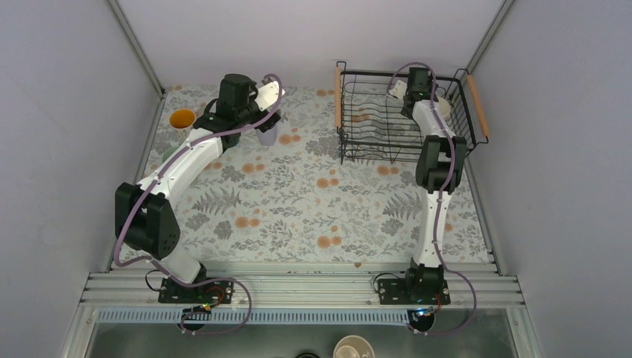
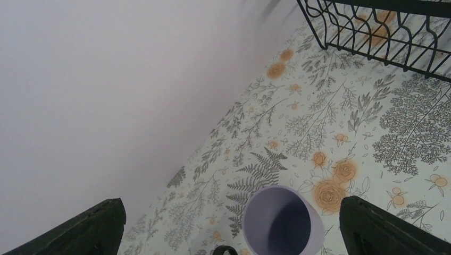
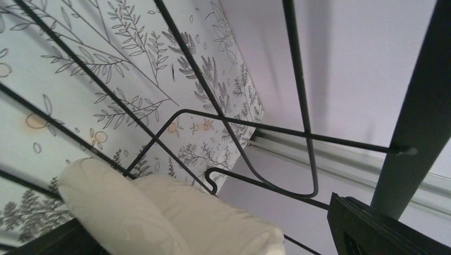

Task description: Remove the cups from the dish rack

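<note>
Left tool gapes over lavender tumbler — right tool straddles cream mug.

The top view looked down from above and behind the arm bases over the whole desk. The left wrist view hung close above a tumbler, facing the rack. The right wrist view sat inside that rack, wires very near. All three showed the rack.
</note>
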Available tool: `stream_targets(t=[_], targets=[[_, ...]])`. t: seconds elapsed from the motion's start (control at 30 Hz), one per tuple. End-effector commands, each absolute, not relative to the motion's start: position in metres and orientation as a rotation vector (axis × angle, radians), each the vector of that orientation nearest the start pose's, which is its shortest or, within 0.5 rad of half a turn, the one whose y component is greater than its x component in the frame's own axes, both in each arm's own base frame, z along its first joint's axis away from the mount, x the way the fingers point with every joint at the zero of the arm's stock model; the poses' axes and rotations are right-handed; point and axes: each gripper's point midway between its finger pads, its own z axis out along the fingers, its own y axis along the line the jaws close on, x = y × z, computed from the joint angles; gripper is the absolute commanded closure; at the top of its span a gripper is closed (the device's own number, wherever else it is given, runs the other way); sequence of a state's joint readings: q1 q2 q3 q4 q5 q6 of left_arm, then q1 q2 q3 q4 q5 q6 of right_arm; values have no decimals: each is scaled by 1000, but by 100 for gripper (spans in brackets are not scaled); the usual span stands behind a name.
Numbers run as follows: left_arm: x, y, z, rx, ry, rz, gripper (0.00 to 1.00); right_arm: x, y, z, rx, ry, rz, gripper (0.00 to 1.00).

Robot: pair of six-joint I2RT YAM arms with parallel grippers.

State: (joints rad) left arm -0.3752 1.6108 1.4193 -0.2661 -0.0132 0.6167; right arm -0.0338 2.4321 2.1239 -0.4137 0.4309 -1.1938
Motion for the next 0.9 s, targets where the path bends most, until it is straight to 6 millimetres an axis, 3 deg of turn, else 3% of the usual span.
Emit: stream_targets(t=[0.0,0.13,0.43,0.6,0.87], targets=[[464,-187,295,944,1756,129,0,654,-98,114,-1136,2167,-1137,2],[460,-189,296,950,1747,112,0,659,-96,120,-1110,2107,-1153,3],[454,-190,285,967,1758,92,0,673,-96,109,-1097,2063,-1185,11],[454,-189,286,973,1753,98,0,675,-99,103,-1096,2071,-1207,57],[453,-191,285,987,1752,89,0,667,-97,106,-1070,2113,-1159,89]])
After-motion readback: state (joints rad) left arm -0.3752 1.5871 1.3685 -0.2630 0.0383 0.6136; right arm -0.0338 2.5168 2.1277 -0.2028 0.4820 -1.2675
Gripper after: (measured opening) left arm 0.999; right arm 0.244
